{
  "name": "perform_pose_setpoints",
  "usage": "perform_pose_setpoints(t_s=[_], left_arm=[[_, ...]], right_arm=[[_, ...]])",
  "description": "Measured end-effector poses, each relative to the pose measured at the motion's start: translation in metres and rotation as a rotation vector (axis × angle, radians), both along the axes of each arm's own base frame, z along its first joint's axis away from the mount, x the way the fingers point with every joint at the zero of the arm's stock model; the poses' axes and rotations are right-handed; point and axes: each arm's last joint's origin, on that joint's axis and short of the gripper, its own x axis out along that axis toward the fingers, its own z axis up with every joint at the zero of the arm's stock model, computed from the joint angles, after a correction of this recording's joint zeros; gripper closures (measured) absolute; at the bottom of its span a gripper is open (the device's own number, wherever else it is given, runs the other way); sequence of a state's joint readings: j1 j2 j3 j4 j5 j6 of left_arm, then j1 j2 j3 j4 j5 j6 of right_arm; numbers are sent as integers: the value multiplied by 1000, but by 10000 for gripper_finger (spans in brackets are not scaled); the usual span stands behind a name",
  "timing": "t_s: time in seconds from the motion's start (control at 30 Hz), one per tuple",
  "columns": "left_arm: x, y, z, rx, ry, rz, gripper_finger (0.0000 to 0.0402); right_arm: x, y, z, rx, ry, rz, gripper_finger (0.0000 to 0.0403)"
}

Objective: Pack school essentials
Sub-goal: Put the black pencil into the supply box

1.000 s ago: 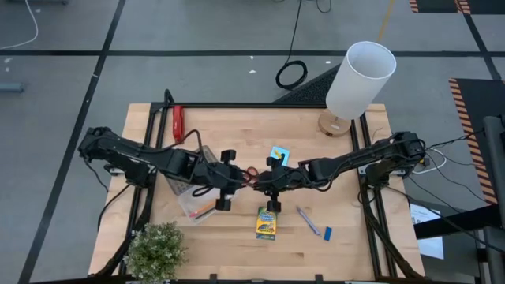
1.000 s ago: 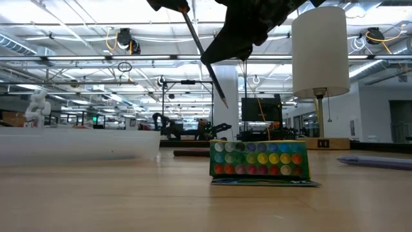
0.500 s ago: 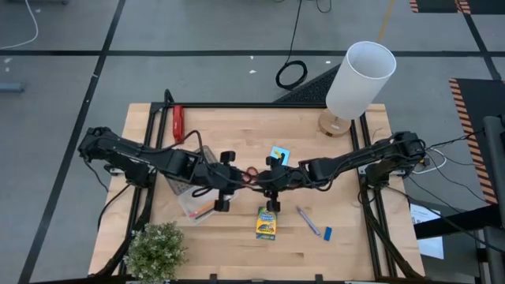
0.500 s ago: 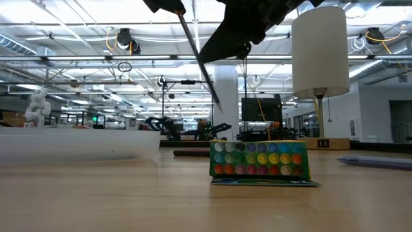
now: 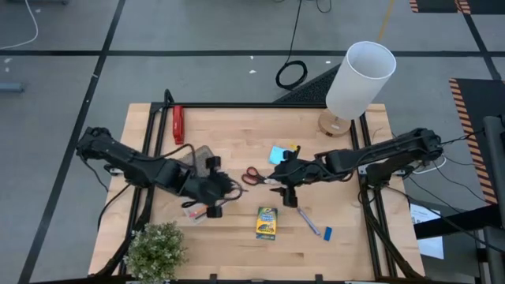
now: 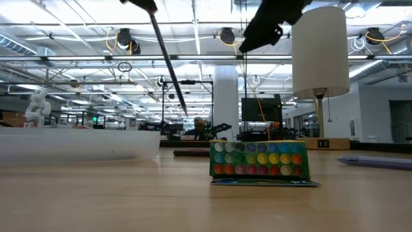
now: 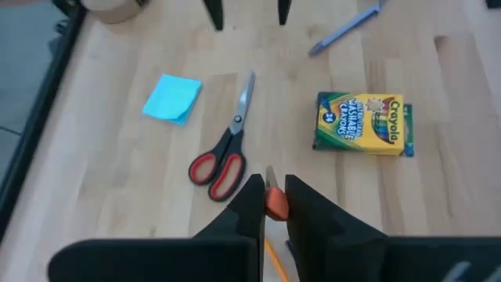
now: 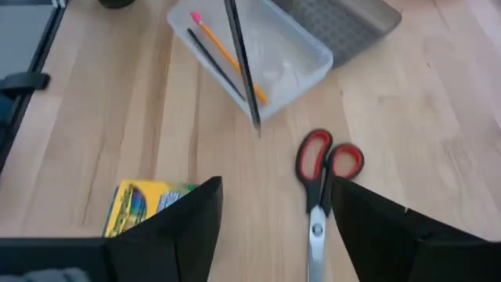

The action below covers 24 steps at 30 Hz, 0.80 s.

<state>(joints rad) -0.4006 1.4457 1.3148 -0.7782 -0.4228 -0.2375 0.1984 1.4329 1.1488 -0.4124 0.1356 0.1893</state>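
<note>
Your pale wooden table (image 5: 237, 225) sits on grey concrete floor, a white lamp (image 5: 359, 79) at its far corner. The left end effector (image 7: 267, 205) is clamped on a dark pencil (image 6: 167, 64); the right end effector (image 8: 270, 215) is spread apart above red-handled scissors (image 5: 252, 175), near the yellow-green crayon box (image 5: 267, 222)

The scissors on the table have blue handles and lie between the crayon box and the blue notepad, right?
Not quite: the scissors have red handles, not blue, as the left wrist view shows. The rest holds: they lie on the table between the crayon box and the blue notepad.
</note>
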Motion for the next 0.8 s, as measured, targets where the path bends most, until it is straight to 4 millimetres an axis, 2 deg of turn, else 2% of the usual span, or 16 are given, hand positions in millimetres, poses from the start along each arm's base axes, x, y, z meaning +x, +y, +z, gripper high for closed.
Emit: perform_pose_setpoints(t_s=[0.23, 0.5, 0.8], left_arm=[[-37, -24, 5, 47, -60, 99, 359], [-78, -33, -11, 25, -148, 179, 357], [-111, -28, -57, -54, -210, 289, 356]], right_arm=[[-23, 5, 4, 12, -21, 30, 183], [-39, 1, 6, 31, -110, 26, 196], [-43, -2, 5, 27, -133, 24, 197]])
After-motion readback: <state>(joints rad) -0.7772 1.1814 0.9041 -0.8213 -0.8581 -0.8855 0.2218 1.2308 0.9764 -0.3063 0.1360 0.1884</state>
